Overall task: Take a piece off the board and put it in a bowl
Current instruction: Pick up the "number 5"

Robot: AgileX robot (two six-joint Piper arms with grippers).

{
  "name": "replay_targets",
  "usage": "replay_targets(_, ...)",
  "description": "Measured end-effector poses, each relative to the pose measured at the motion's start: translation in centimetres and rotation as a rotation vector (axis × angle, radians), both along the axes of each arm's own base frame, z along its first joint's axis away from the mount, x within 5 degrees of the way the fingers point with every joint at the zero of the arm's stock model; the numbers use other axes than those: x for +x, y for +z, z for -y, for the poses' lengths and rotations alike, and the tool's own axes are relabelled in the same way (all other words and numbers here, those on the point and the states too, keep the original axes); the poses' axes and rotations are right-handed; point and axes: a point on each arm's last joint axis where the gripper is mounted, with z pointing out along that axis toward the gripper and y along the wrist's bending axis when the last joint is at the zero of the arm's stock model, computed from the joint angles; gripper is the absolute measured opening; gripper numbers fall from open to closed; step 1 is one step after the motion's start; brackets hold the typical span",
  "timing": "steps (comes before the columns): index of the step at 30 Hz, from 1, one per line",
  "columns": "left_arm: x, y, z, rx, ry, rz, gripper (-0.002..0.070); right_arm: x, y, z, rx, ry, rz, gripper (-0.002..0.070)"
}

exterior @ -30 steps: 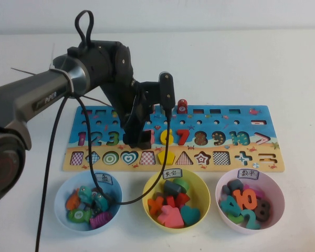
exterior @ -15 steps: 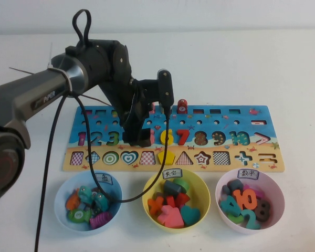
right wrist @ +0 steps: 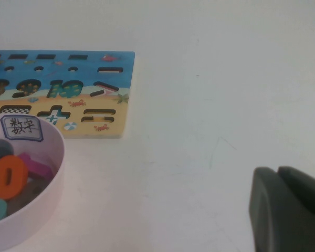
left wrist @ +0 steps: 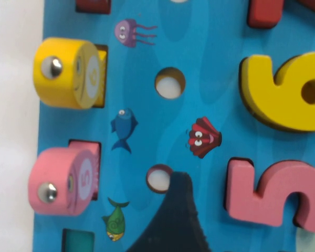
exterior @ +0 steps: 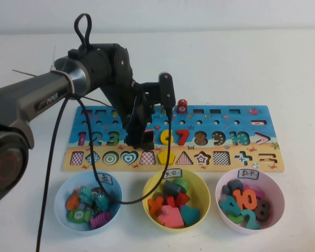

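The pink 5 (left wrist: 273, 191) sits in its slot in the numeral row of the board (exterior: 252, 118), right beside the yellow 6 (left wrist: 283, 92), w/ the red 7 (exterior: 183, 137) one further along. In the high view the 5 is hidden under the left gripper (exterior: 139, 140), which is down at the board directly over that spot. The left wrist view shows one dark fingertip (left wrist: 173, 220) resting just beside the 5's edge, on the peg-hole side; the other finger isn't in shot, but the jaws are spread, not pinching. The piece lies flat, its long axis across the board's width.

Left arm is clearly the nearer one. Right gripper (right wrist: 289, 210) hangs off past the board's far end over bare table, fingers pressed together, holding nothing.

Pink bowl (exterior: 220, 197) is at the board's right-hand end, near side, w/ the yellow bowl (exterior: 202, 186) between it and the gripper.
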Motion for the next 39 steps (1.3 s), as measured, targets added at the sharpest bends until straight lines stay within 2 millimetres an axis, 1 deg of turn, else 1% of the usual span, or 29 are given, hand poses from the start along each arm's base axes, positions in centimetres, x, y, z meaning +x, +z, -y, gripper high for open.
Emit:
replay_targets(2,0.0,-0.1,0.0,0.001,0.0,-0.002,0.0568,0.0,0.0,0.0,0.0,0.0,0.0,-0.0018)
replay_targets(5,0.0,-0.2,0.0,-0.001,0.001,-0.006,0.0535,0.0,0.0,0.0,0.0,0.0,0.0,-0.0018)
replay_targets(14,0.0,-0.3,0.1,-0.01,0.005,-0.015,0.034,0.0,0.0,0.0,0.0,0.0,0.0,-0.0018)
replay_targets(16,0.0,-0.3,0.1,-0.009,0.004,-0.017,0.0313,0.0,0.0,0.0,0.0,0.0,0.0,-0.0018)
replay_targets(28,0.0,-0.3,0.1,-0.007,0.003,-0.016,0.0311,0.0,0.0,0.0,0.0,0.0,0.0,-0.0018)
replay_targets(31,0.0,0.1,0.0,0.006,-0.003,-0.004,0.0309,0.0,0.0,0.0,0.0,0.0,0.0,-0.0018)
replay_targets(39,-0.4,2.1,-0.6,0.03,-0.018,0.035,0.0307,0.0,0.0,0.0,0.0,0.0,0.0,-0.0018)
